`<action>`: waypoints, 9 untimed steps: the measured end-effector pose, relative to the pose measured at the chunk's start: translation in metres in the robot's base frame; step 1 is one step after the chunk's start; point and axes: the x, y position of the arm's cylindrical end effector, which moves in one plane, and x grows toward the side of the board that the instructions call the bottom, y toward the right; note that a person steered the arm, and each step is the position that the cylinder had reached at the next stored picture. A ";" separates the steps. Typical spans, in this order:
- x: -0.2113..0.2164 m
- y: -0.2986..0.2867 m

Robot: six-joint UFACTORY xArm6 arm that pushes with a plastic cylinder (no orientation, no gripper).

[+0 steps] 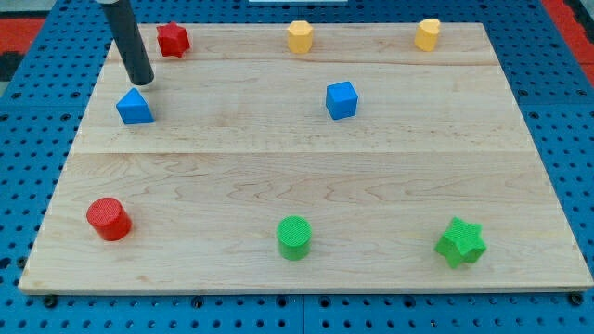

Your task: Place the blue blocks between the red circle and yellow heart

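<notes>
Hovering my tip (142, 82) — just above blue triangle block (135, 108).

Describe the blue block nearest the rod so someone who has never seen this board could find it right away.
Start at the wooden board and go to the red star block at the view's top left corner. Just below it stands the dark rod, with my tip right above the blue triangle block. The other blue block is a cube near mid-board.
</notes>
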 end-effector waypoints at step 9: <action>0.061 0.144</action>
